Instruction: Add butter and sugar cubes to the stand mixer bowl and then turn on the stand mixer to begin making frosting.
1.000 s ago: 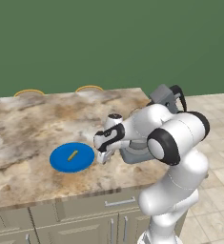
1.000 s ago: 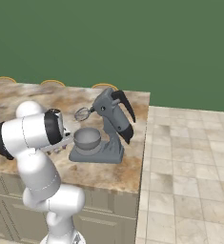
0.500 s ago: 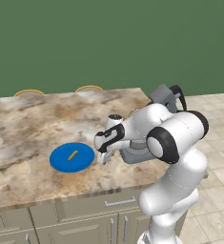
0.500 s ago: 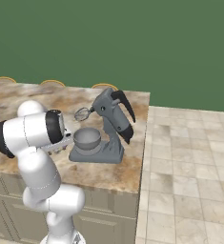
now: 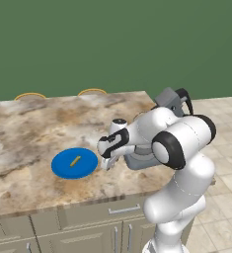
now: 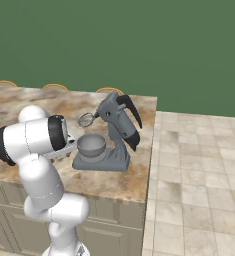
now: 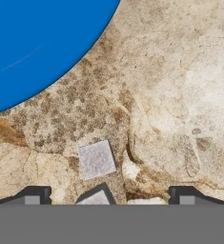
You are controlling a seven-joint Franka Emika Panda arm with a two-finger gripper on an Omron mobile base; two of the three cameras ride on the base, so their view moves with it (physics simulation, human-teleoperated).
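Observation:
In the hand view, one whitish-grey sugar cube [image 7: 97, 159] lies on the marble counter, and a second cube [image 7: 95, 198] shows partly at the bottom edge. My gripper [image 7: 109, 196] is open, its fingertips [image 7: 35, 195] wide apart on either side of the cubes. In the left base view the gripper [image 5: 106, 161] hangs low over the counter, just right of the blue plate [image 5: 63, 168] that bears the butter [image 5: 75, 160]. The stand mixer [image 6: 120, 125] stands to the right with its head tilted up, the whisk [image 6: 86, 119] above the stand mixer bowl [image 6: 91, 145].
The plate's blue rim [image 7: 37, 47] curves across the upper left of the hand view. The marble counter [image 5: 28, 128] stretches left and back, with yellow chair backs [image 5: 92, 92] behind its far edge. Tiled floor [image 6: 199, 165] lies to the right of the island.
The arm has barely shifted. The gripper stays open, low over the counter beside the plate.

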